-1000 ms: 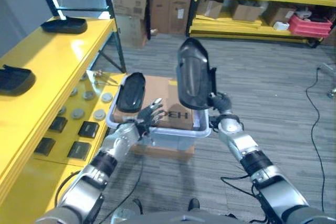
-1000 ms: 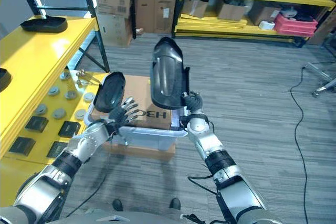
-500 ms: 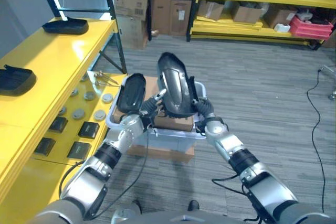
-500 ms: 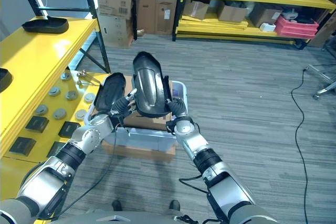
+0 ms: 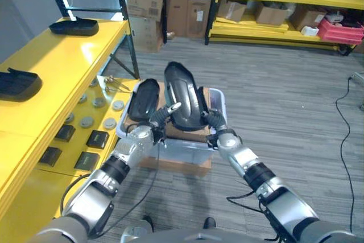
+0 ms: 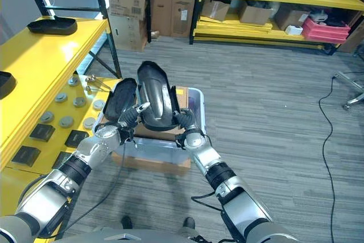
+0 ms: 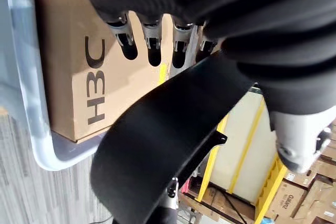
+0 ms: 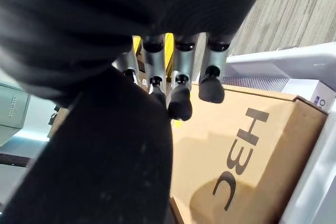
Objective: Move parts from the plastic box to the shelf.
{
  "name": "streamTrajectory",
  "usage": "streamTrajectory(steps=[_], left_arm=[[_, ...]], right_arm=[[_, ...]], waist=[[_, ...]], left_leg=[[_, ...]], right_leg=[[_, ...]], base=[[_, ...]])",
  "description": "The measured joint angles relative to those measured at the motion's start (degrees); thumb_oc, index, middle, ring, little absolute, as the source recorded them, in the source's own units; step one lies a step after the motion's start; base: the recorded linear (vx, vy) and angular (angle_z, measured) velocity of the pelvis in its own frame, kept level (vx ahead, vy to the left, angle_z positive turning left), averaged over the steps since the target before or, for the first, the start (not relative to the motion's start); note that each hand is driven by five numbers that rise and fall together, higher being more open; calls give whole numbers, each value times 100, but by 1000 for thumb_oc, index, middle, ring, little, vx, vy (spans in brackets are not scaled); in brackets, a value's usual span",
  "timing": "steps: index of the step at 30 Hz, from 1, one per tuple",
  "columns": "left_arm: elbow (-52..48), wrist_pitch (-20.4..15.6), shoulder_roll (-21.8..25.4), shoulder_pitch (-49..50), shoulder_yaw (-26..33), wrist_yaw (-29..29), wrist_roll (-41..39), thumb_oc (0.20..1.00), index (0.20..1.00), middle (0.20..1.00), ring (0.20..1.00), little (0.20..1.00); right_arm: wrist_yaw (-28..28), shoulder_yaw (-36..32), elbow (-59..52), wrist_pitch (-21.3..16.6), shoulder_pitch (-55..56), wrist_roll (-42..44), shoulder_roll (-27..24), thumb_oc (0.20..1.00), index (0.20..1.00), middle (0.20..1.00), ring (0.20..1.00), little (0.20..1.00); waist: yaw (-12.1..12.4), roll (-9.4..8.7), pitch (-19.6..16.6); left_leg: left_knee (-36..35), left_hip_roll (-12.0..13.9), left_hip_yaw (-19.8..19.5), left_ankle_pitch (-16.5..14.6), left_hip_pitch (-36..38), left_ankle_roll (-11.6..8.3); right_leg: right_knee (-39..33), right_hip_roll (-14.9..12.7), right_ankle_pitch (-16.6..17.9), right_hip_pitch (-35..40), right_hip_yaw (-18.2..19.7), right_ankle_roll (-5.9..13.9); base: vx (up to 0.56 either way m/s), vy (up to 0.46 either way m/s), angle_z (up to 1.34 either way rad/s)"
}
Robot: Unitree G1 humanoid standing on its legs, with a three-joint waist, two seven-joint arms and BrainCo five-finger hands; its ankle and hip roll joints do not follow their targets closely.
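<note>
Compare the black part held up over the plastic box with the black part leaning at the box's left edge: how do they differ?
The held black part looks larger and longer than the leaning black part. The held one is gripped by the right hand with the left hand at its lower edge. The leaning one stands beside them at the rim of the plastic box, its contact with the left hand unclear. Both are dark, glossy, elongated shells standing roughly upright.

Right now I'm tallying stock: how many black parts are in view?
4: two on the yellow shelf, at and; one at the box; one held above it. Others may be hidden.
</note>
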Motion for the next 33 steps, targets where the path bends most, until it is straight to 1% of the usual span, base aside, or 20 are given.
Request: streamTrajectory(steps=[3, 7, 10, 13, 14, 15, 18, 29, 33], left_arm=[[5, 55, 1, 0, -62, 124, 65, 1000, 1000, 1000, 1000, 1000], [7, 62, -44, 0, -173, 146, 68, 1000, 1000, 1000, 1000, 1000], [7, 62, -42, 0, -173, 208, 66, 1000, 1000, 1000, 1000, 1000], [7, 50, -56, 1, -205, 252, 67, 1000, 1000, 1000, 1000, 1000], [7, 35, -48, 1, -204, 255, 71, 561, 561, 561, 561, 561], [7, 12, -39, 0, -204, 255, 73, 200, 200, 200, 200, 200], [7, -25, 1, 0, -216, 280, 299, 200, 200, 200, 200, 200], [7, -24, 180, 1, -278, 555, 583, 200, 200, 200, 200, 200], [6, -48, 223, 0, -363, 566, 624, 200, 200, 200, 200, 200]], right_arm=[[-9, 20, 0, 21, 0, 1, 3, 200, 200, 200, 200, 200], [-7, 159, 69, 106, -6, 4, 67, 200, 200, 200, 200, 200], [-3, 225, 210, 108, -6, 4, 219, 200, 200, 200, 200, 200], [-2, 353, 218, 109, -6, 4, 213, 200, 200, 200, 200, 200], [-2, 377, 218, 110, -6, 4, 215, 200, 200, 200, 200, 200], [-2, 380, 218, 114, -6, 4, 219, 200, 200, 200, 200, 200], [-7, 384, 216, 114, -6, 3, 209, 200, 200, 200, 200, 200], [-65, 487, 3, 139, -6, 1, 273, 200, 200, 200, 200, 200], [-132, 487, 11, 204, -5, 129, 331, 200, 200, 200, 200, 200]], waist=[[38, 0, 0], [62, 19, -11], [65, 24, -14], [103, 25, -14], [108, 26, -15], [110, 27, -15], [93, 30, -16], [83, 35, -18], [84, 36, -18]], left_leg=[[-167, -14, -7, 91, 79, -11], [-167, -7, -22, 96, 83, -17], [-162, -8, -45, 96, 93, -17], [-160, -10, -47, 97, 92, -19], [-161, -10, -48, 98, 92, -20], [-161, -10, -48, 98, 92, -20], [-162, -9, -48, 99, 92, -21], [-185, -7, -48, 108, 114, -23], [-342, -12, -45, 189, 211, -36]], right_leg=[[0, 0, -9, 10, -8, -5], [0, 10, -13, 26, -19, -8], [-1, 10, -13, 53, -36, -8], [-1, 7, -15, 51, -38, -8], [-1, 6, -17, 51, -39, -12], [-1, 5, -26, 50, -39, -26], [-1, 5, -25, 50, -38, -25], [-1, 7, -24, 55, -39, -23], [-2, 12, -32, 63, -42, -18]], base=[[0, 0, 0], [0, 0, 0], [1, 2, 3], [0, 0, 0], [0, 0, 0], [0, 0, 0], [0, 0, 0], [0, 0, 0], [0, 0, 0]])
